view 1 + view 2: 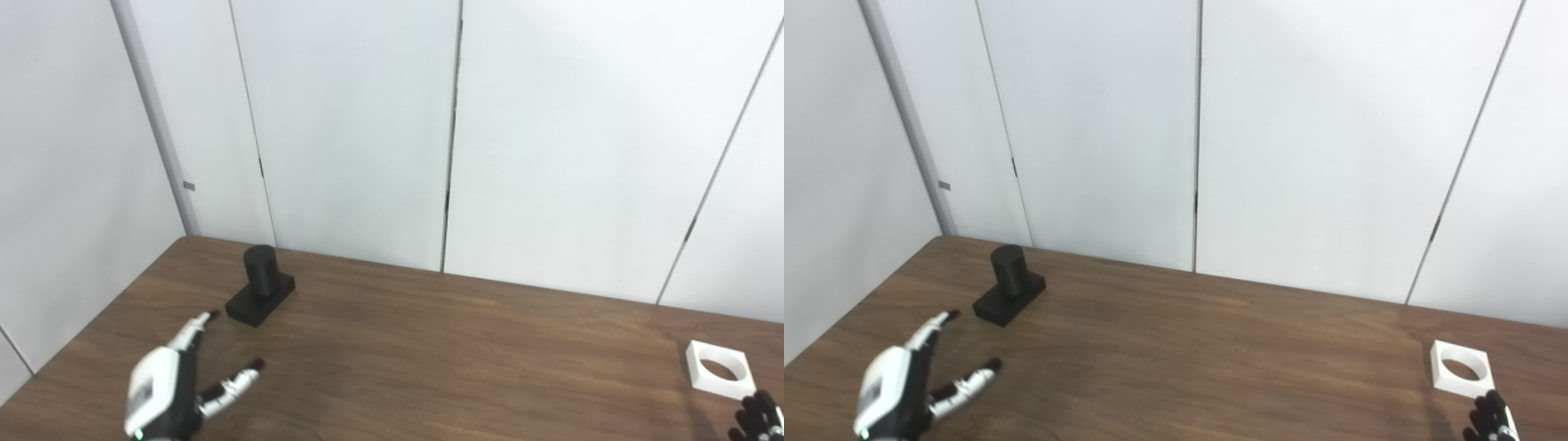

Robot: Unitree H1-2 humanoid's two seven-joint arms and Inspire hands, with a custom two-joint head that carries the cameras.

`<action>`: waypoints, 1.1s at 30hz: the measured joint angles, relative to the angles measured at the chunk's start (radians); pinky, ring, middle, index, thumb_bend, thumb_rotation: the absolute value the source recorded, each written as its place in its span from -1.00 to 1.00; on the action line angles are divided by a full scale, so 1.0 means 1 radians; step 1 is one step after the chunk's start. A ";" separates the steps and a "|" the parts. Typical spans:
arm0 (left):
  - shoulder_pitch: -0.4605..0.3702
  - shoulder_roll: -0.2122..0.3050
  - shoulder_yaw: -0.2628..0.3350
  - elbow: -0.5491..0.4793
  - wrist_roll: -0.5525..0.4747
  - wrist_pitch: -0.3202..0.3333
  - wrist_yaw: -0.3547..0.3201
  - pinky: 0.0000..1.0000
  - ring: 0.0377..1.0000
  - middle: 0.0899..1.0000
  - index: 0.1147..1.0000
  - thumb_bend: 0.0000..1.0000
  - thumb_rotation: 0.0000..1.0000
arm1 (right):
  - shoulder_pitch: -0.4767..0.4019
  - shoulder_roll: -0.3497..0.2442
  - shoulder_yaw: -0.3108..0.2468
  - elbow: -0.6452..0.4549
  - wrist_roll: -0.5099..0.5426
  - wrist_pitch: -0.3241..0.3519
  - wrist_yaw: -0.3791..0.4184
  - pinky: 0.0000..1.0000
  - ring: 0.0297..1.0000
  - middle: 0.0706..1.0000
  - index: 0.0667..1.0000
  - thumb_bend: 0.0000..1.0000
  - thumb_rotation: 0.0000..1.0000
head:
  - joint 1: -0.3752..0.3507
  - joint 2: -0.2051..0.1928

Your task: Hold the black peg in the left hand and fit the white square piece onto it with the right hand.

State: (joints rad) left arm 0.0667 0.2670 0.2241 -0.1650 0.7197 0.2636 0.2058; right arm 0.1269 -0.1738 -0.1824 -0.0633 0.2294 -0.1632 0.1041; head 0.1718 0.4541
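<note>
Both hands sat low at the near edge of the scene, well apart from each other. On the left, the white-and-black left hand (168, 386) hovered over the brown wooden surface (429, 355) with its fingers (195, 327) and thumb spread wide and nothing between them; it was released and empty, its dark fingertips pointing toward the far left corner. Just beyond those fingertips, near but not touching, stood the black peg (261, 285): an upright black cylinder rising from a flat black rectangular base that lay directly on the wood, turned at an angle to the surface's edges.

At the bottom right corner, only the dark fingertips of the right hand (1491, 419) came into view, cut off by the frame. It was released, and it held nothing that could be seen. Just beyond those fingertips, close by and possibly touching, lay the white square piece (1462, 368), flat on the surface near the right side, its large round hole facing upward and the wood visible through it.

Peg and white piece were far apart, at opposite sides of the surface. Behind it rose plain white wall panels (355, 122) with narrow vertical seams.
</note>
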 measured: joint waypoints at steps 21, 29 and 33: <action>-0.188 0.130 -0.159 0.280 0.110 0.160 0.002 0.87 0.87 0.79 0.59 0.78 0.25 | -0.003 0.022 -0.007 -0.008 -0.017 0.004 -0.009 1.00 1.00 0.99 1.00 0.33 1.00 | -0.015 0.017; -0.237 0.143 -0.203 0.341 0.116 0.197 -0.015 0.83 0.85 0.77 0.57 0.79 0.26 | -0.001 0.024 -0.005 -0.015 -0.014 0.016 -0.009 1.00 1.00 1.00 1.00 0.27 1.00 | -0.009 0.025; -0.241 0.146 -0.206 0.355 0.116 0.201 -0.018 0.87 0.88 0.80 0.61 0.84 0.31 | 0.005 0.024 -0.005 -0.019 -0.011 0.024 -0.009 1.00 1.00 1.00 1.00 0.25 1.00 | -0.008 0.029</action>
State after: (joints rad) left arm -0.1739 0.4135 0.0183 0.1898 0.8358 0.4643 0.1874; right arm 0.1315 -0.1494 -0.1872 -0.0821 0.2188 -0.1392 0.0955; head 0.1641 0.4832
